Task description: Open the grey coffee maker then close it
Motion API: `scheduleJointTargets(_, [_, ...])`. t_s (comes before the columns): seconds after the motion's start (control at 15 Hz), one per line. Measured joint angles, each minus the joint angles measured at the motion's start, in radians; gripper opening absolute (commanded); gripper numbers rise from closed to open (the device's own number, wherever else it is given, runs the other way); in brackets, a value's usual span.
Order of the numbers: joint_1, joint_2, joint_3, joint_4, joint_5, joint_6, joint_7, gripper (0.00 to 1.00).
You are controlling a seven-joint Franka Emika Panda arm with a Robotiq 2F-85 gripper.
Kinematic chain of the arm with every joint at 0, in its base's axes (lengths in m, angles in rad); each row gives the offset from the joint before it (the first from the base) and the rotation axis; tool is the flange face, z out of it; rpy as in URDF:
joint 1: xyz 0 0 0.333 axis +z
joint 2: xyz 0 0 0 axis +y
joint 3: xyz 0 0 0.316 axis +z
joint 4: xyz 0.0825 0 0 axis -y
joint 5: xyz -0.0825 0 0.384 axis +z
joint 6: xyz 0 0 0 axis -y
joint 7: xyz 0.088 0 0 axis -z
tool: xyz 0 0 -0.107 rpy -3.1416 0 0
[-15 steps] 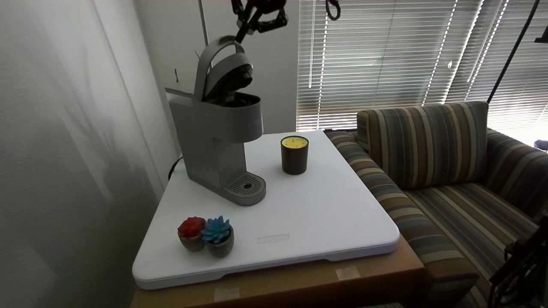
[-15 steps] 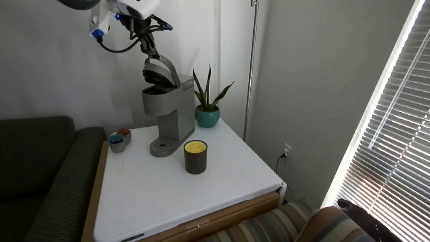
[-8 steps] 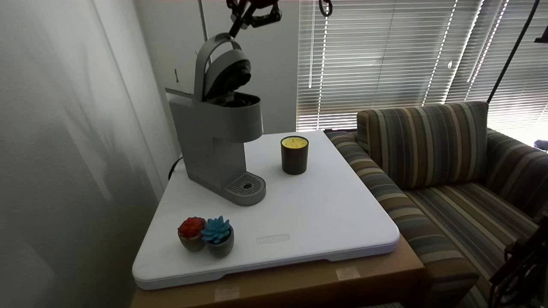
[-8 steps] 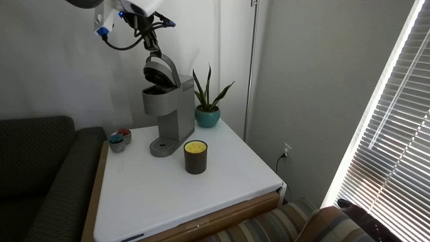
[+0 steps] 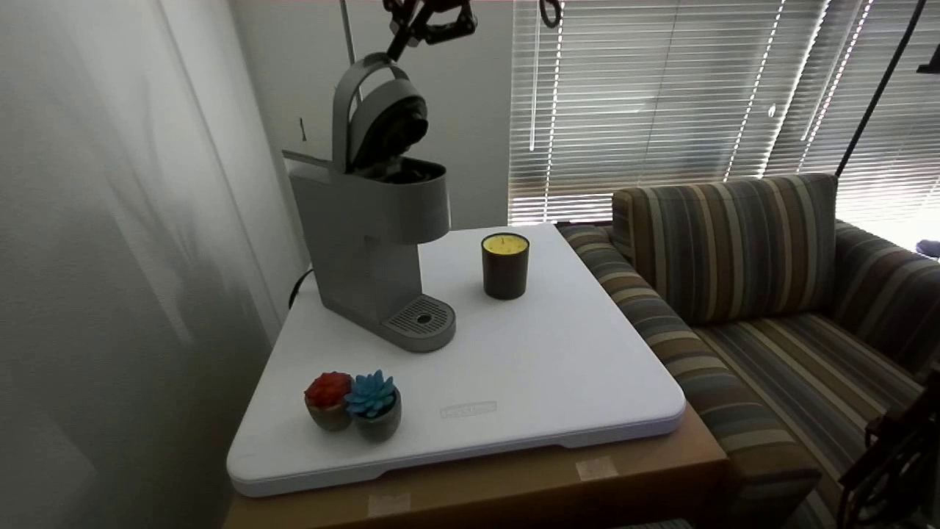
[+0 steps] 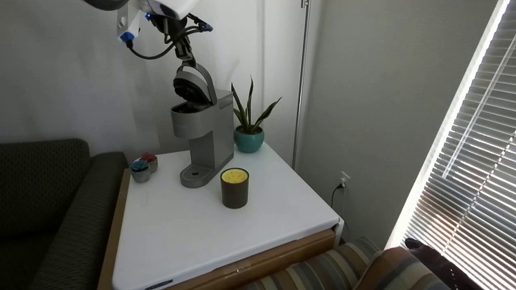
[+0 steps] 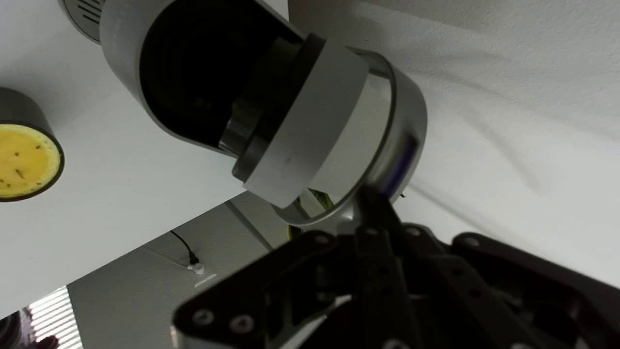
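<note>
Tall matte grey plastic coffee maker (image 5: 363, 250): upright, right below the black two-fingered gripper (image 7: 377, 201), long axis vertical; the white jointed arm (image 6: 183, 6), the only one I see, hangs over its front.
Round-ended grey drip base (image 5: 413, 339): well below the gripper, pointing out on the arm's side.
Rounded grey lid (image 5: 383, 97): raised just under the gripper, tilted back away from the arm.
Gripper: closed tight, seemingly on nothing; its end looks to touch the lid's arched grey handle (image 5: 341, 125).
Opening, then closing: pushing that handle away from the arm should open it further; closing seems left to do.
</note>
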Motion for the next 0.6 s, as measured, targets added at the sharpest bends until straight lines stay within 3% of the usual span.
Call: scheduleJointTargets(0.6, [0.000,0.015,0.000,0.024,-0.001,-0.002,-0.001,0.00])
